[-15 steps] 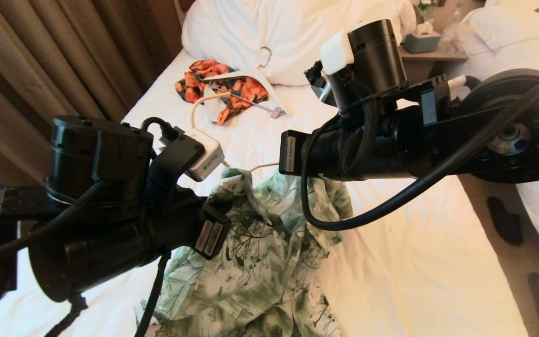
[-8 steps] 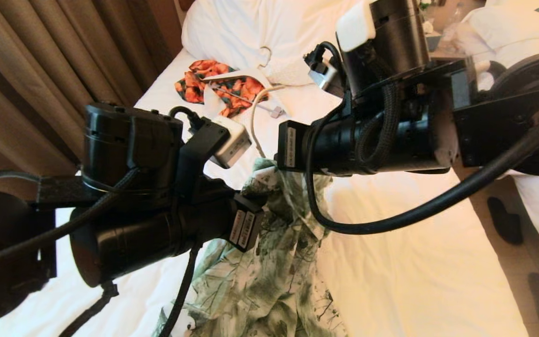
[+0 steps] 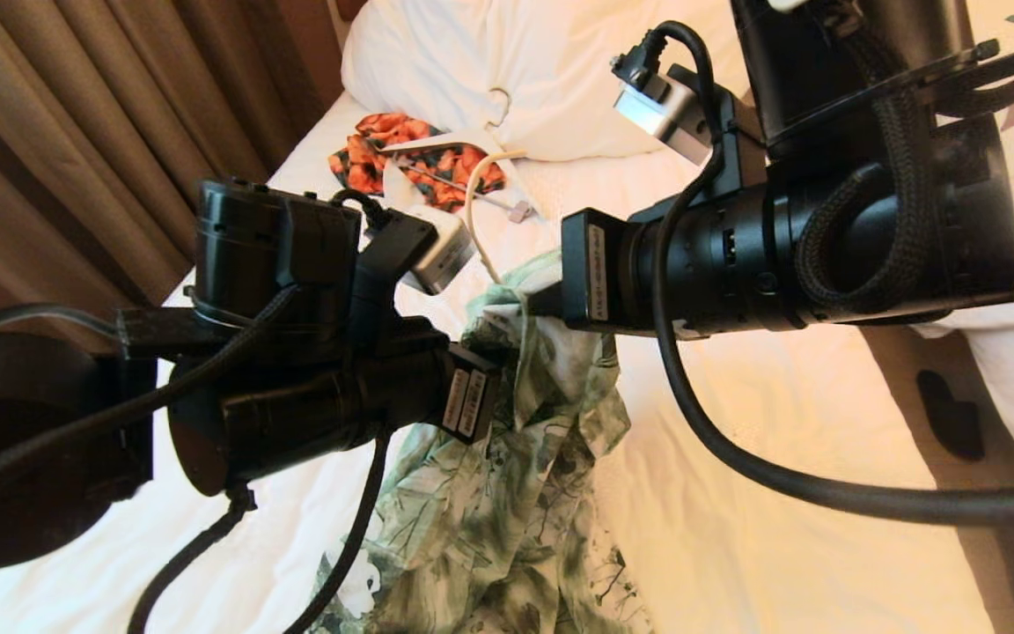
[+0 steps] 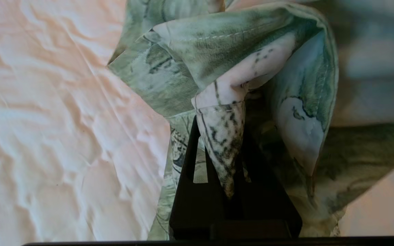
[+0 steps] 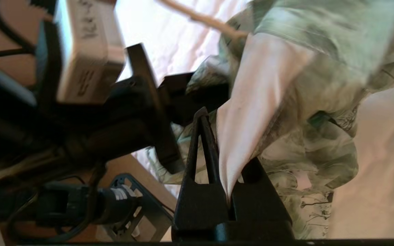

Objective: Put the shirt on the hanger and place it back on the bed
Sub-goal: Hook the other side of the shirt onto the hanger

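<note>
Shirt [image 3: 516, 493] fabric fills the lower middle of the head view: a green and white button-up with dark leaf and branch print, bunched and hanging in loose folds, its upper end lifted and its lower part trailing toward the bottom edge of the frame over the bed [image 3: 780, 563]. The cloth looks thin and crumpled; in the left wrist view a stitched hem and a pale inner side show among the folds.

Both arms reach in toward the middle of the head view and meet at the shirt's raised top. The left gripper [image 4: 219, 136], coming from the left of the frame, has its fingers clenched on a narrow twisted point of printed cloth. The right gripper [image 5: 222, 160], coming from the right and sitting slightly higher, has its fingers pinched on a pale, smooth fold of the same shirt.

A thin cream hanger [image 3: 476, 189] rises from the lifted collar area; its slim wire curves upward in the upper middle of the head view, between the two wrists. In the right wrist view the same wire runs into the top of the bunched cloth.

Farther up the bed, near the white pillows [image 3: 489, 62], lies an orange floral garment [image 3: 366, 145] with a broad white hanger [image 3: 450, 141] on it. Brown curtains [image 3: 76, 132] fill the upper left.
</note>
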{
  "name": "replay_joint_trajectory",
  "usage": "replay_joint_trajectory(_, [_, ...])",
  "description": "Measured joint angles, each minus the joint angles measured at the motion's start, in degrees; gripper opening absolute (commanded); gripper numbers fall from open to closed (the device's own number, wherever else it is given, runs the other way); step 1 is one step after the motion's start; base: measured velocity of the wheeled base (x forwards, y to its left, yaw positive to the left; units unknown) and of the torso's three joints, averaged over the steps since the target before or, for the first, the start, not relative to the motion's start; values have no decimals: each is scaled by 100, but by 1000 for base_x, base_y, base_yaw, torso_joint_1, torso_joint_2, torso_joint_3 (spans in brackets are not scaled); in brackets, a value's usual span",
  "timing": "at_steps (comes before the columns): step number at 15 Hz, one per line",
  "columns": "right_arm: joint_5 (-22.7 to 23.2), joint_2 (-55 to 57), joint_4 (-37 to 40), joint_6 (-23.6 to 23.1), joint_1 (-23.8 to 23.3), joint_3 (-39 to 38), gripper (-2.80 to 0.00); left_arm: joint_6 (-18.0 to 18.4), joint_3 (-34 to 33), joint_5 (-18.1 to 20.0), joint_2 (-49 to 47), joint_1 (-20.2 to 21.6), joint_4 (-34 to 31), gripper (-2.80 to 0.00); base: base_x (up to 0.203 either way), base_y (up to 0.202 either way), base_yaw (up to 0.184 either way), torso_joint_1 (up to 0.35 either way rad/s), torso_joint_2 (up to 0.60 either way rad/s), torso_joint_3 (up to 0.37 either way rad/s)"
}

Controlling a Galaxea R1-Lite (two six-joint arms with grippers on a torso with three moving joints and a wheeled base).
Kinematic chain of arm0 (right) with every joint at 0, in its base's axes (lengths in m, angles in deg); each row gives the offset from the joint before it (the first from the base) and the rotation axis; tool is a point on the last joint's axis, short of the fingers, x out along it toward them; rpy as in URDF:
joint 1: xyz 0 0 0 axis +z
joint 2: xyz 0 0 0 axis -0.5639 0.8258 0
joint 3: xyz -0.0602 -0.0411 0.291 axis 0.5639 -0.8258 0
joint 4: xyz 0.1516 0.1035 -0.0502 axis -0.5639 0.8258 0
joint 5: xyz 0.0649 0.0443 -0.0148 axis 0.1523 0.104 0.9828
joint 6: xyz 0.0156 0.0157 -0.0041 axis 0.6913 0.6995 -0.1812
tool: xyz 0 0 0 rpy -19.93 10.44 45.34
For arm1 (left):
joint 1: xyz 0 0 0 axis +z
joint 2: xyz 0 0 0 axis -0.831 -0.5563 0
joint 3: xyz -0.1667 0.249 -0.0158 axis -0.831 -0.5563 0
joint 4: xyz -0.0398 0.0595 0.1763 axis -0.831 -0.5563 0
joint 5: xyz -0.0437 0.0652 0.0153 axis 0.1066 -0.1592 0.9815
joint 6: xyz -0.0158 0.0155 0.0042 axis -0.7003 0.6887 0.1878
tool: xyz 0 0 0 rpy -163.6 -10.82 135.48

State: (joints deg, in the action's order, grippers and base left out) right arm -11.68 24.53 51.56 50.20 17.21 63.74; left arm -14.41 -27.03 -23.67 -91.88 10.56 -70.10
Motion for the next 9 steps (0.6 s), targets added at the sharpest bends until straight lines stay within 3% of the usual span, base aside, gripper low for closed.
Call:
replay_joint_trajectory(6, [26,-162,89,-283,96,-70,-280,-4,132,-2,-16,-62,291,-280,0,0,0,0,0,0])
replay_joint_trajectory(7, [27,-178,99,-307,96,-72,0,-41,140,-2,-5,-102,297,-280,0,0,0,0,0,0])
replay_joint_trajectory(9, [15,-209,96,-308,101,-72,0,-232,143,-4,65,-215,307,-280,0,0,0,0,0,0])
